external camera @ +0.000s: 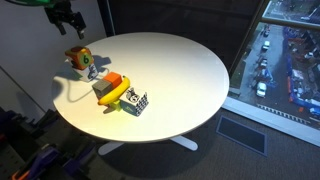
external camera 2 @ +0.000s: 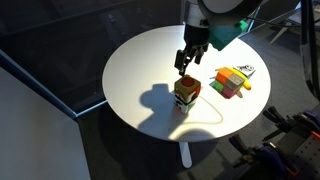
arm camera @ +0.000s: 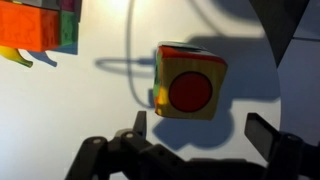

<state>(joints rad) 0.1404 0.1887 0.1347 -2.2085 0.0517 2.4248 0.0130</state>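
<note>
A small box-shaped toy [arm camera: 188,82] with a yellow top and a big red round dot stands on another block on the round white table [external camera: 180,70]; it also shows in both exterior views [external camera: 81,61] [external camera 2: 186,93]. My gripper [arm camera: 198,128] hangs open above it, one finger on each side, with nothing between them and not touching the toy. In both exterior views the gripper [external camera 2: 189,62] [external camera: 66,27] sits a little above the toy. A thin cable's shadow runs across the table.
A cluster of colourful blocks with a banana [external camera: 118,92] [external camera 2: 232,82] [arm camera: 38,28] lies beside the toy, next to a black-and-white patterned cube [external camera: 136,102]. The table's edge is close to the toy. Dark floor and a window surround the table.
</note>
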